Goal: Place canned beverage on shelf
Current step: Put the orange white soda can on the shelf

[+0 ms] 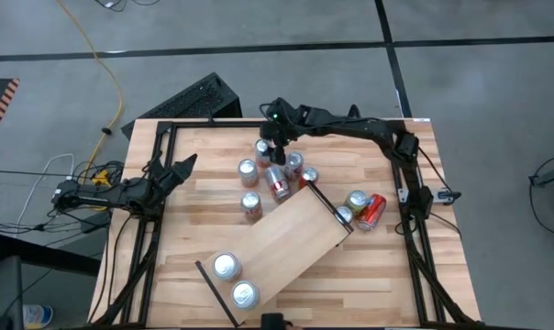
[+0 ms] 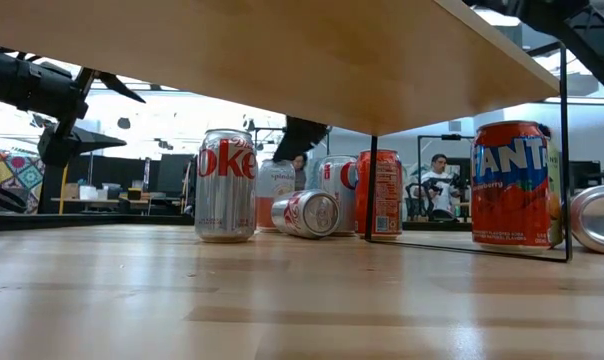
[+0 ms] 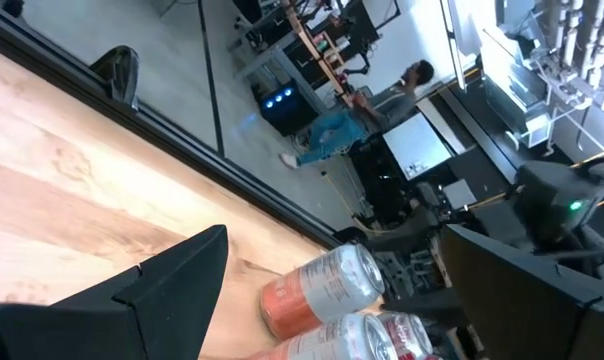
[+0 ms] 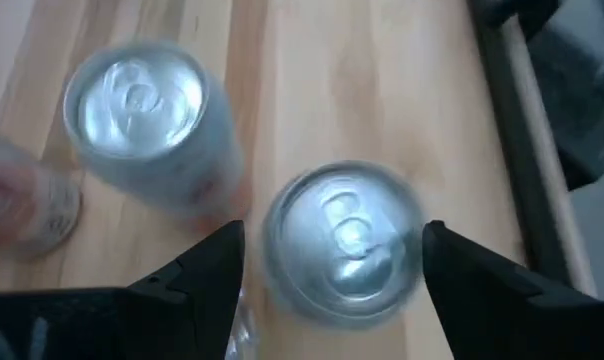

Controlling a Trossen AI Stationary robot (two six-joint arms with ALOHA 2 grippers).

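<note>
- Dark, slender jointed arms with black cabling along the links.
- Small green light glowing on right wrist housing (image 1: 275,116).
- Flat, black, pointed wedge fingers (image 4: 207,275).

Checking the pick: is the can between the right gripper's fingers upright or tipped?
Upright. The right wrist view looks straight down on the can's round top with its pull tab, framed by the open right gripper.

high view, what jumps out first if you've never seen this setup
The pale shelf lies slantwise across the table, two cans standing at its near end. Behind it a cluster of loose cans crowds the far middle, where the right hand hangs open astride one upright can. The left hand waits at the left edge.
</note>
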